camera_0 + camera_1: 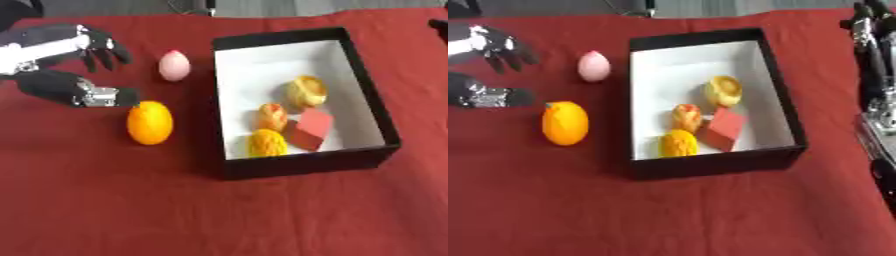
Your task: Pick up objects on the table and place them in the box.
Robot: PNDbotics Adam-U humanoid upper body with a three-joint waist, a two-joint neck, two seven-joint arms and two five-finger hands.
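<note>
On the red tablecloth (219, 215), right of centre, I see the black box (372, 107) with its white floor. Inside it lie four items: a yellow cup-shaped piece (306, 91) toward the far side, an orange-and-red round fruit (272, 116) in the middle, a red block (310, 129) just beside it on the right, and a yellow ridged piece (267, 142) at the near wall. The block touches or nearly touches both neighbouring fruits.

Outside the box, to its left, two objects rest on the cloth: an orange (150, 122) and, farther back, a pink peach-like fruit (174, 65). They are apart from each other and from the box wall.

My left hand (74, 65) hovers at the left edge, released, fingers spread above and thumb below, holding nothing; the thumb tip is just beside the orange's upper left.

Only the right eye view shows my right arm (877, 75) along the right edge; I cannot tell its hand's state.
</note>
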